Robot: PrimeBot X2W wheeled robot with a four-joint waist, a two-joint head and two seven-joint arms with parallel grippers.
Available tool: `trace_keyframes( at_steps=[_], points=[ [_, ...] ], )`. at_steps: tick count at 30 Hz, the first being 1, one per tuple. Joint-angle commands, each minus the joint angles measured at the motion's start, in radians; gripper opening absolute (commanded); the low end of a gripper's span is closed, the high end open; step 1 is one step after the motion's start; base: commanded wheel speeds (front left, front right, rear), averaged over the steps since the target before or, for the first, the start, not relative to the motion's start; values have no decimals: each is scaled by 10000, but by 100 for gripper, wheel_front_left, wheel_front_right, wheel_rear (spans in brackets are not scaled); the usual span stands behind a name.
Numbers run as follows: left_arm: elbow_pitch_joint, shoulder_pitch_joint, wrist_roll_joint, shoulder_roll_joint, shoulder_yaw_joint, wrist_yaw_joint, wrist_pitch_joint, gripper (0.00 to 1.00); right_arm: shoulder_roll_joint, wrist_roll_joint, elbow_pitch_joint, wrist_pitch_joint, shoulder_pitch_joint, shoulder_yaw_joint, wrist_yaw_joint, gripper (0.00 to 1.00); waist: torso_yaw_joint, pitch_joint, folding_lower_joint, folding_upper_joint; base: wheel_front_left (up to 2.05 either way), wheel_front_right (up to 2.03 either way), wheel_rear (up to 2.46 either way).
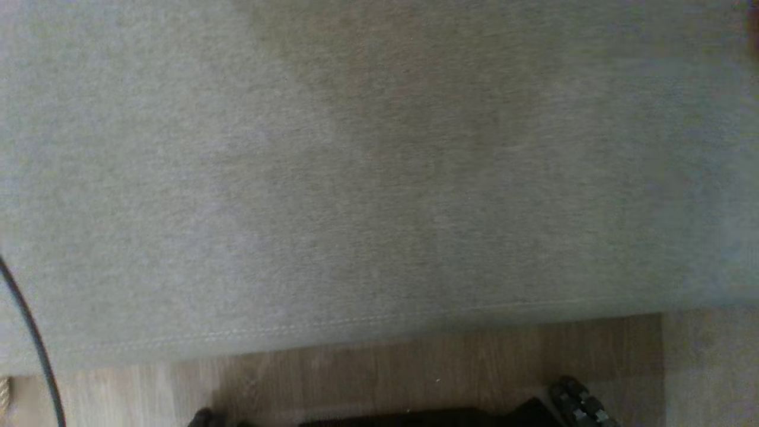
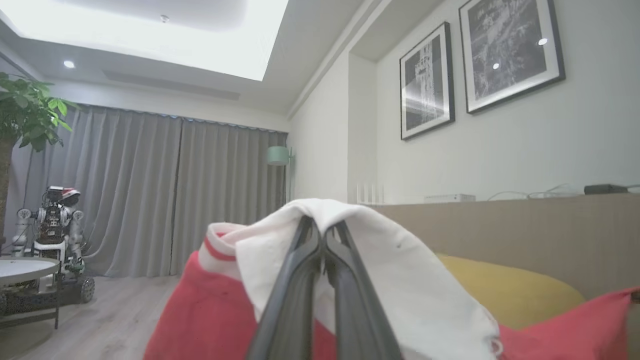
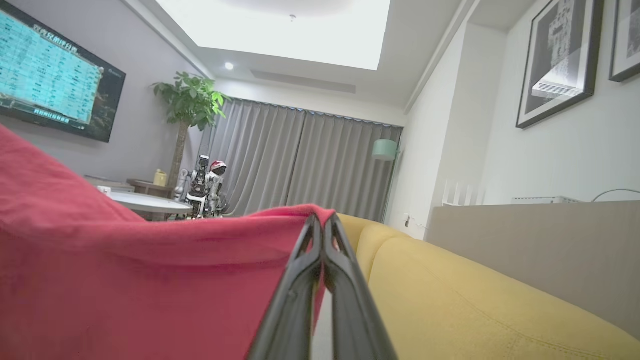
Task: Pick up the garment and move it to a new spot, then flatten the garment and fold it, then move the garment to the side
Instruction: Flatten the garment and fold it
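The garment is red (image 3: 125, 280) with a white part and a red-striped trim (image 2: 400, 280). In the left wrist view my left gripper (image 2: 322, 227) is shut on a raised fold of the white part. My right gripper (image 3: 322, 220) is shut on a red edge, lifted above the yellow sofa (image 3: 475, 300). The sofa's grey seat, with a stitched seam (image 1: 379, 178), fills most of the head view.
Wooden floor (image 1: 415, 367) and dark parts of my base (image 1: 569, 403) show below the seat's edge, and a black cable (image 1: 29, 338) runs at the left. A beige ledge (image 2: 525, 230) stands behind the sofa. A round table (image 3: 145, 202), another robot (image 2: 55, 225) and a plant (image 3: 187, 100) are farther off.
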Motion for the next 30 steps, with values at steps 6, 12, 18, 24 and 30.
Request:
trace_keyframes(
  at_steps=[6,12,18,24,30],
  points=[
    [-351,1923,-791,891,-840,-224,-187,0,-411,-110,-553,-120,1277,733,-4,0,979,215,-4,1,0,0,0],
    [-1297,5986,-3391,1433,-1051,-231,934,0,-1119,914,-87,45,4082,1120,-4,0,1191,-539,-4,1,0,0,0],
    [-2827,9775,-6056,1775,-847,482,2639,0,-1602,2712,-353,1402,7078,1059,-4,0,1208,-1610,-4,1,0,0,0],
    [-4889,12785,-7495,2269,-747,1404,3136,0,-1928,3869,-1567,2399,9887,822,-4,0,1018,-2698,-4,1,0,0,0],
    [-6603,15230,-8277,2584,-570,2093,2748,0,-1897,4110,-2865,3006,12286,150,-4,0,929,-3555,-4,1,0,0,0]
  ],
)
